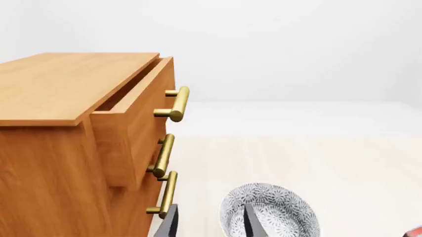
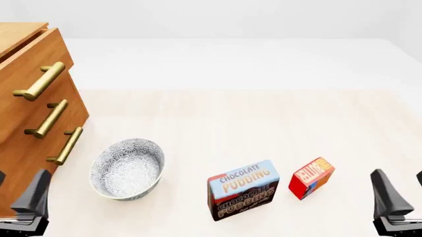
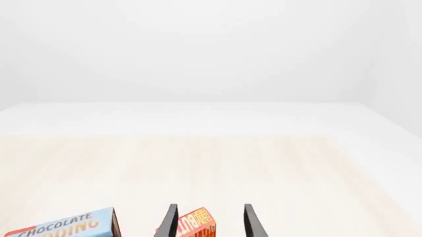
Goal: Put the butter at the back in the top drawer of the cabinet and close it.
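Butter (image 2: 311,178) sits beside pudding box (image 2: 242,189), bowl (image 2: 127,168) fronting cabinet (image 2: 29,94); both jaws released, empty.

Small red-and-orange butter box (image 2: 311,177) lies near right. Light-brown wooden three-drawer cabinet (image 2: 20,143) stands far left; its brass-handled top drawer (image 1: 135,116) appears partly open.

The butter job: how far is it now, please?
Done: the top drawer of the cabinet stands open. In hand: nothing; the butter lies on the table, and the open right gripper points at it. Left: grasping, placing, closing.
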You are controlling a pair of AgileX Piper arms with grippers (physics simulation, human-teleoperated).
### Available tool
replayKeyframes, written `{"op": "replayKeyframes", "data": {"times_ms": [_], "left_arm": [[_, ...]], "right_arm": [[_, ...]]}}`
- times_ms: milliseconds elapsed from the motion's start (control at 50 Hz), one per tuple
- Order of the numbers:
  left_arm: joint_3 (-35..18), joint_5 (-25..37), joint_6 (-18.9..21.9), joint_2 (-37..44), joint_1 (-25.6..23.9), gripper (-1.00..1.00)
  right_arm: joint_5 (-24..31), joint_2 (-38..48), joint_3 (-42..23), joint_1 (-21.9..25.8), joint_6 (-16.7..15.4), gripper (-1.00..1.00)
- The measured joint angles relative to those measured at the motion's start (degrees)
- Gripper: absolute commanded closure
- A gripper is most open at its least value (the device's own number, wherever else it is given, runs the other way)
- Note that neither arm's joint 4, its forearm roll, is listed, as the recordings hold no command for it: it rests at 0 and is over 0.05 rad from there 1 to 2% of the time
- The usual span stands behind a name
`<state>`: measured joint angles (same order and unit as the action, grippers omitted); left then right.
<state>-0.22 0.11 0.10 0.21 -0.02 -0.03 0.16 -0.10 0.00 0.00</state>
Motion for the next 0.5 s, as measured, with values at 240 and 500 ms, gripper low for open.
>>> {"op": "replayKeyframes", "data": {"times_ms": [240, 500], "left_arm": [[-0.3, 0.0, 0.6, 0.5, -0.1, -1.00], [-0.4, -0.1, 4.4, 1.0, -0.7, -1.00]], "right_arm": [[0.0, 0.2, -0.1, 0.0, 0.0, -1.00], [0.0, 0.2, -0.2, 0.0, 0.0, -1.00]]}}
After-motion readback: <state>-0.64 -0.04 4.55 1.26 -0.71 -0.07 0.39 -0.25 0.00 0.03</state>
